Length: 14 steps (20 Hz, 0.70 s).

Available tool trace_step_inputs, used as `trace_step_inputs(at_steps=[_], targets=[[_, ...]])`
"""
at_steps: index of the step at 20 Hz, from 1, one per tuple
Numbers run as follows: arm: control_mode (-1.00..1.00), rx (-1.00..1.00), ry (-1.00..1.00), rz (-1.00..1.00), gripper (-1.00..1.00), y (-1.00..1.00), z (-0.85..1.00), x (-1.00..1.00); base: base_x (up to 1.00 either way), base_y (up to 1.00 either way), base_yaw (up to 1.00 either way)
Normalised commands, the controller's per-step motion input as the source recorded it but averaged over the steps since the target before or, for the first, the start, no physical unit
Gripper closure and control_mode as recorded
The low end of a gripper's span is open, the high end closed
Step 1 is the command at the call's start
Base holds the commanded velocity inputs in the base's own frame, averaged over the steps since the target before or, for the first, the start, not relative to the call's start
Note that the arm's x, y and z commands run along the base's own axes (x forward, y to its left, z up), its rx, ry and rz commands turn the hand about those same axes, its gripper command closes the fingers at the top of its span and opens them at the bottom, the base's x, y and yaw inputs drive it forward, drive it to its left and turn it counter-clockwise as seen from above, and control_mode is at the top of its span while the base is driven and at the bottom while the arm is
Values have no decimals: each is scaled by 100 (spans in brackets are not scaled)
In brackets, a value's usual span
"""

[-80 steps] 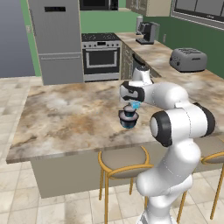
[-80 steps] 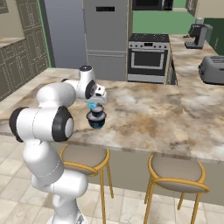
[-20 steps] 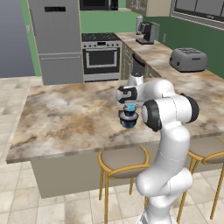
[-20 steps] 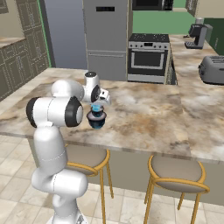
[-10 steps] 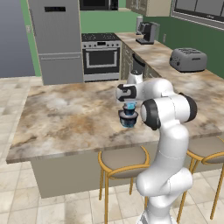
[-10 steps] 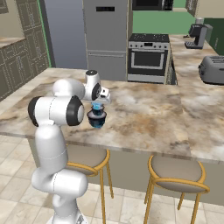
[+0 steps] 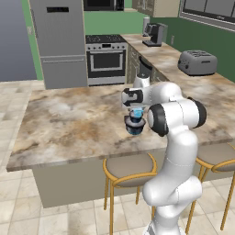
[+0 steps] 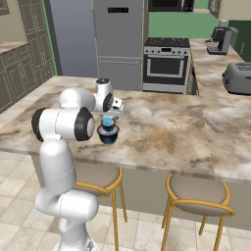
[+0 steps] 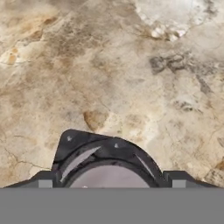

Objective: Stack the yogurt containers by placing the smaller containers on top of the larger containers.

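Three round tapered yogurt tubs in one stack: tiny light-blue cup uppermost, small dark-blue tub beneath, wide dark-blue tub lowest, on brown marbled stone counter near its front edge. End effector directly above stack; jaw spread and hold: cannot tell.

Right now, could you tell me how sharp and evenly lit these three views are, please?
Left base view: soft, even light, the stacked tubs small and slightly blurred. Right base view: much the same, the stack under the pincer lacking fine detail. Hand view: counter blotchy and soft, no hard glare.
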Motion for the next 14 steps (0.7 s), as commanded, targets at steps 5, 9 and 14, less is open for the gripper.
trace_step_inputs(at_steps=[5,9,14], targets=[[-100,0,-1,0,-100,0,0,0,0,0,0],[-100,0,-6,0,-100,0,19,-8,0,0,0],[-100,0,-12,0,-100,-2,84,-26,0,0,0]])
